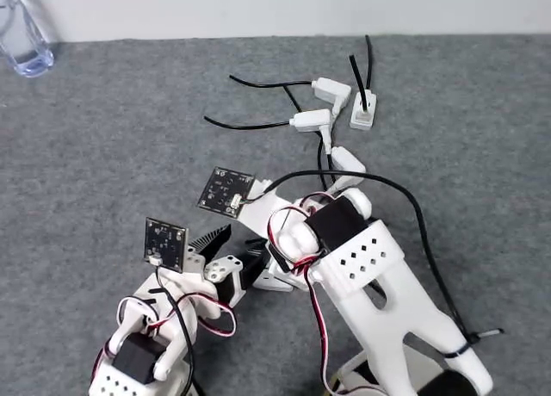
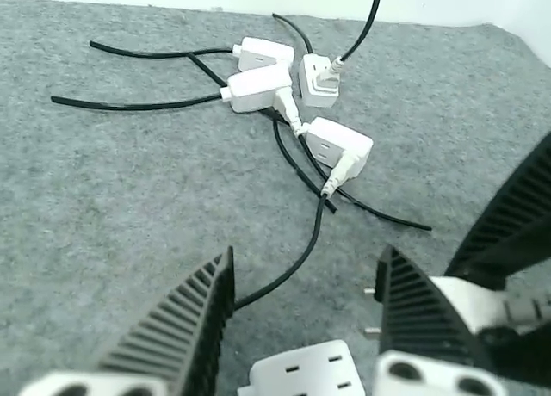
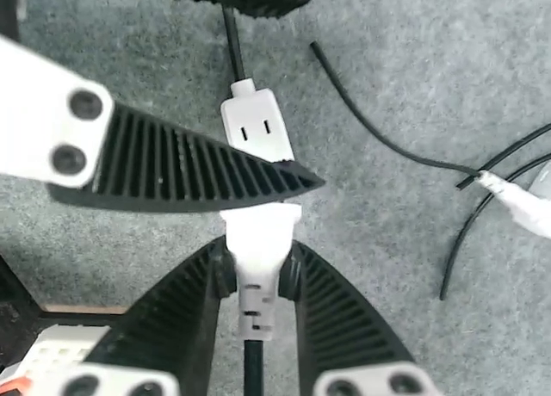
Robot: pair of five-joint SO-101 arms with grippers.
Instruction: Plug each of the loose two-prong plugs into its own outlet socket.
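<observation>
Over the carpet [image 2: 103, 207], your left gripper [image 2: 306, 267] hovers partly open above the socket [image 2: 301, 374], gripping nothing, apparently poised to steady it. Your right gripper [image 3: 256, 267] is clamped on the plug [image 3: 258, 228], prongs aimed at that socket, not yet in

One loose plug [image 3: 258, 232], five other white connectors [image 2: 340, 142]; two pincers [image 2: 307, 267] [image 3: 256, 256]

The grey surface [image 1: 103, 138] is lit brightly and evenly from above. Only faint, soft shadows are cast beside the black cables [image 2: 129, 105]. The white plugs [image 2: 258, 86] and the wall [image 1: 258, 9] are rendered very bright, almost washed out. In the left wrist view the surface's far edge is slightly bent.
</observation>
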